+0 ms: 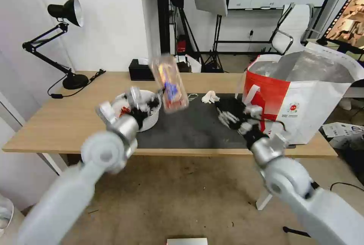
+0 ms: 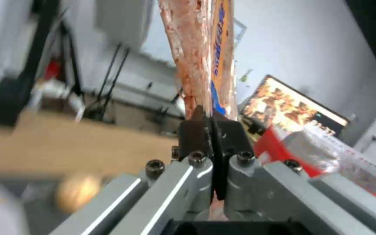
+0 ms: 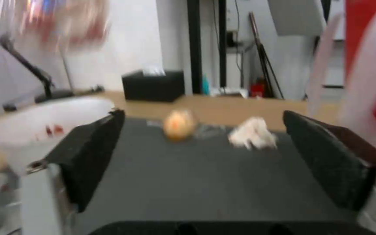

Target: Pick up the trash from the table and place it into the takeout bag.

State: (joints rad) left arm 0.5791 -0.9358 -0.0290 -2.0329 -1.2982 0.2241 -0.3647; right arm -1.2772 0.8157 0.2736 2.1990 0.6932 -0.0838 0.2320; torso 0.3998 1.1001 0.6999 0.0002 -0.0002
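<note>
Clear tray point(image 1: 169, 84): pinched by its left edge in left gripper point(image 2: 211, 130), held upright in the air above the mat point(image 1: 189, 123); stained red inside, an orange and blue label on it
Left gripper: clamped tight on the tray, jaws nearly meeting; up over the mat's left part, just beside the bowl point(image 1: 148, 109)
Right gripper point(image 3: 201, 153): jaws spread wide, nothing between them; well up over the mat's right part, close to the bag point(image 1: 303, 97)
Progress: early, by my read; tray lifted but not yet bagged; none of the other trash seems to be in the bag so far
Left to do: tray into the bag; then bowl, tissue point(image 3: 252, 133), ball point(image 3: 178, 125)
Bowl: white, on the mat's left edge; red bits inside; otherwise contents hard to make out
Tissue: crumpled, on the mat's far side, between tray and bag
Ball: beige, on the mat near the tissue
Bag: stands open at the table's point(image 1: 57, 120) right end; foil lining shows; cannot tell what lies inside
Tissue box point(image 1: 141, 69): black, at the table's back edge; not trash
</note>
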